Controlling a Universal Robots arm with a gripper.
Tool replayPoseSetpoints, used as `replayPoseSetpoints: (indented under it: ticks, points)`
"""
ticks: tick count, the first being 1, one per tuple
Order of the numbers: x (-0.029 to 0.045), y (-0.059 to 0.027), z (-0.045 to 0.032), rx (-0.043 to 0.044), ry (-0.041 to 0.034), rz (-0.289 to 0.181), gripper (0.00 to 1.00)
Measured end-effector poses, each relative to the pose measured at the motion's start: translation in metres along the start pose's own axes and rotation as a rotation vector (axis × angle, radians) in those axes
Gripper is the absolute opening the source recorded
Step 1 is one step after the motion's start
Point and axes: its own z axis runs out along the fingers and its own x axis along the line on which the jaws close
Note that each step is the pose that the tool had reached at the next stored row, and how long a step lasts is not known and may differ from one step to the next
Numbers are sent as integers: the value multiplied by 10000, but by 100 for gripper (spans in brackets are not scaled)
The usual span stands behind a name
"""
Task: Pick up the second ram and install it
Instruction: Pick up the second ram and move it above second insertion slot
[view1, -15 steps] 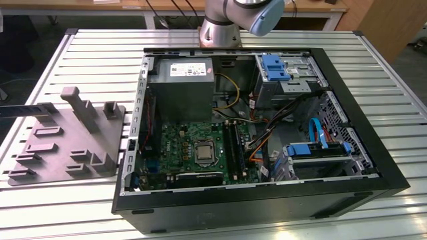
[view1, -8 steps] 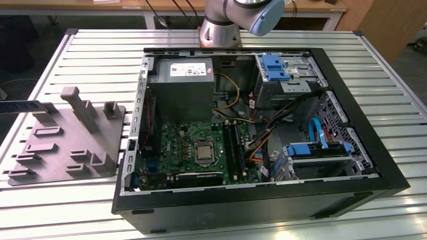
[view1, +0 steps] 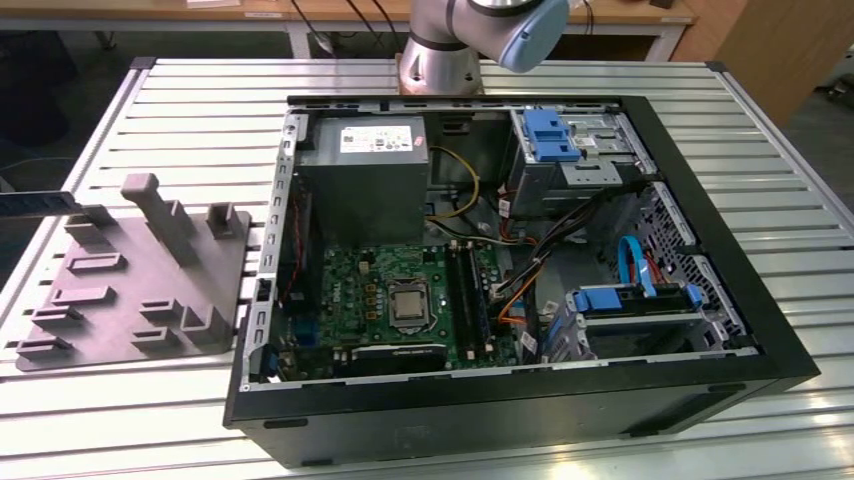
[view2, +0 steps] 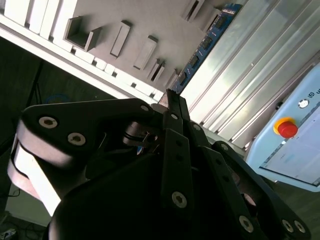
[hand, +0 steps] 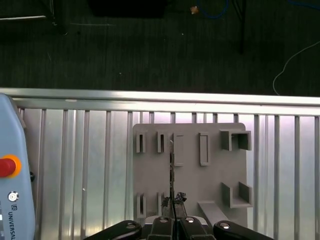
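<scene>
- The second ram is being gripped by one end between the closed fingers of the gripper. In the second wrist view its flat face is being presented: a blue-green board with a row of black chips, running away from the fingertips.
- In the first wrist view the second ram is being seen edge-on, as a thin dark line rising out of the gripper, whose jaws are being pressed together on it.
- The ram is being held over the grey fixture tray, and its line is falling among the tray's narrow slots. Whether it is touching the tray cannot be told.
- The tray is being carried by a slatted metal table, close to the table's edge, with dark floor beyond it.
- A pale pendant with a red button is being shown on the table, well apart from the tray. In the second wrist view the button is being seen past the gripper's dark linkages, and the tray from a slanted angle.
- In the exterior view an open computer case is being shown lying on the table, with the tray just beside it on the exterior view's left.
- Inside the case a green motherboard is being exposed, with long black socket strips running beside the processor. Whether any strip is filled cannot be told.
- The arm is being seen at its base, behind the case at the table's far edge.
</scene>
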Motion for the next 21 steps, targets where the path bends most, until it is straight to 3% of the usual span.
replayPoseSetpoints:
  ticks: [21]
  points:
    - [-16, 7, -297, 0, 0, 0, 11]
